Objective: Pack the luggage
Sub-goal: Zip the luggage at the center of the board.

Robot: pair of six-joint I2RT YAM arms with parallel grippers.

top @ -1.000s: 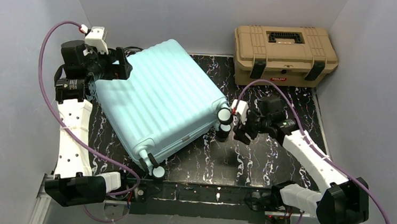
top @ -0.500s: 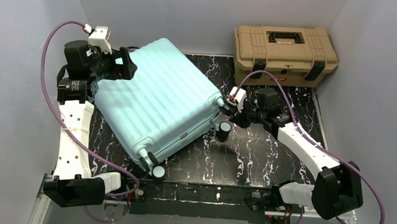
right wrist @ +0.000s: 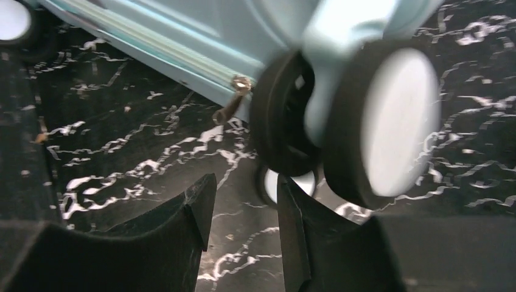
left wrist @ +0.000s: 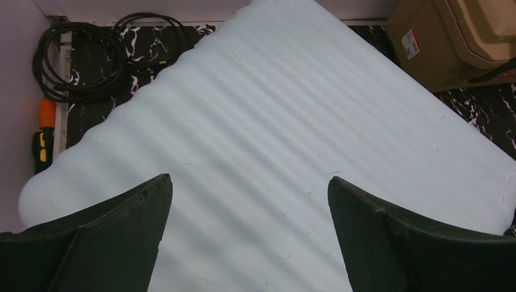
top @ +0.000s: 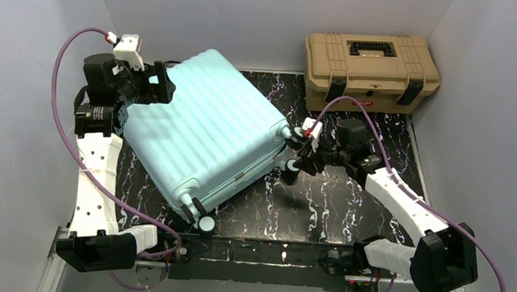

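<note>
The luggage (top: 204, 131) is a pale mint-blue ribbed suitcase lying closed and flat on the black marbled table, turned at an angle. My left gripper (top: 156, 85) is open, its fingers spread over the shell's far left corner; the left wrist view shows the ribbed shell (left wrist: 292, 140) between them. My right gripper (top: 298, 162) is at the suitcase's right corner, next to its black wheels. In the right wrist view the gripper (right wrist: 243, 188) is open a little with nothing between the fingers, just below a wheel (right wrist: 359, 121) and the zipper pull (right wrist: 231, 103).
A tan toolbox (top: 372, 63) with black latches stands closed at the back right. Coiled black cables (left wrist: 91, 55) and an orange-handled tool (left wrist: 44, 131) lie by the left wall behind the suitcase. Grey walls enclose the table on three sides.
The suitcase's right corner has been raised and shifted slightly. My right gripper moved up to the right corner, then dropped a little beside the wheels. The left gripper edged slightly along the far left corner.
</note>
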